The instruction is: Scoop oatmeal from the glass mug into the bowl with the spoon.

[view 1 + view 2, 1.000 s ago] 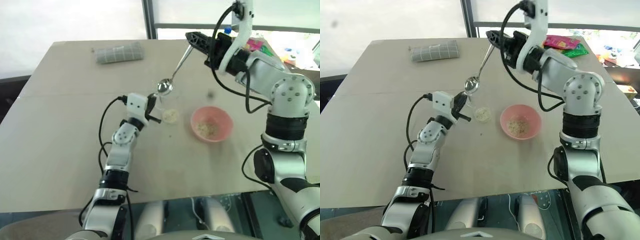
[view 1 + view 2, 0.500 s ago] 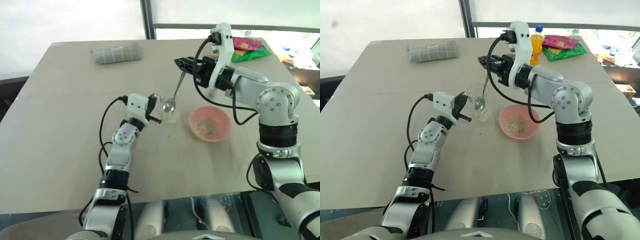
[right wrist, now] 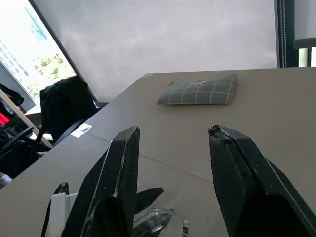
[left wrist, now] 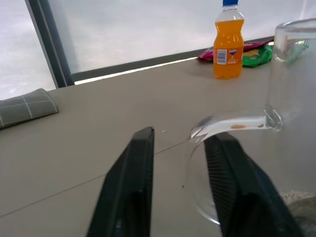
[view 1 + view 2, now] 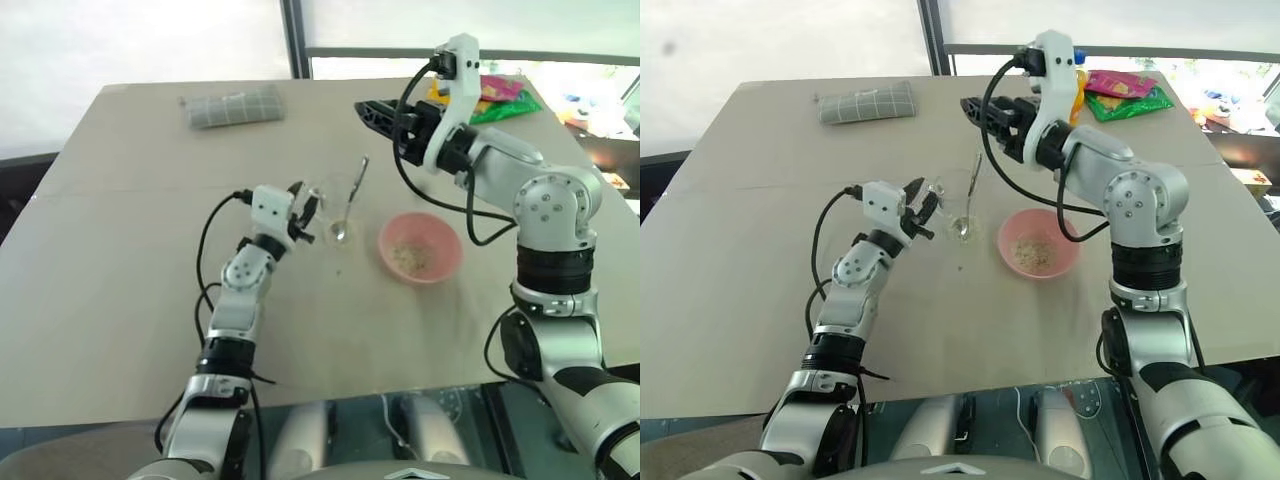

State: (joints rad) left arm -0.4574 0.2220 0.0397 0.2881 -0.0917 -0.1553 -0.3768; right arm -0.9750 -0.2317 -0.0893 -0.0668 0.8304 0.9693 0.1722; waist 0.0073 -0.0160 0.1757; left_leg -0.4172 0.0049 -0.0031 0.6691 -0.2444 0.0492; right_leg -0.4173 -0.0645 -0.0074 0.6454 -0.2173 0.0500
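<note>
The glass mug point(image 5: 333, 205) stands on the table with the spoon point(image 5: 355, 185) leaning inside it, handle up and free. A little oatmeal point(image 4: 296, 197) lies at the mug's bottom. More oatmeal point(image 5: 410, 258) lies in the pink bowl point(image 5: 445, 262) just right of the mug. My left gripper point(image 5: 305, 210) is open at the mug's left side, its fingers point(image 4: 133, 187) standing either side of the mug handle point(image 4: 232, 122) without pinching it. My right gripper point(image 5: 365, 108) hangs open above and behind the spoon's handle, holding nothing.
A folded grey checked cloth point(image 5: 235, 105) lies at the table's far left. An orange bottle point(image 4: 228, 42) and bright snack packets point(image 5: 1125, 95) sit at the far right, behind my right arm. The table's front edge runs close below my left arm.
My right gripper lowered the spoon into the mug, let it go and drew back up, open. My left gripper opened off the mug handle.
</note>
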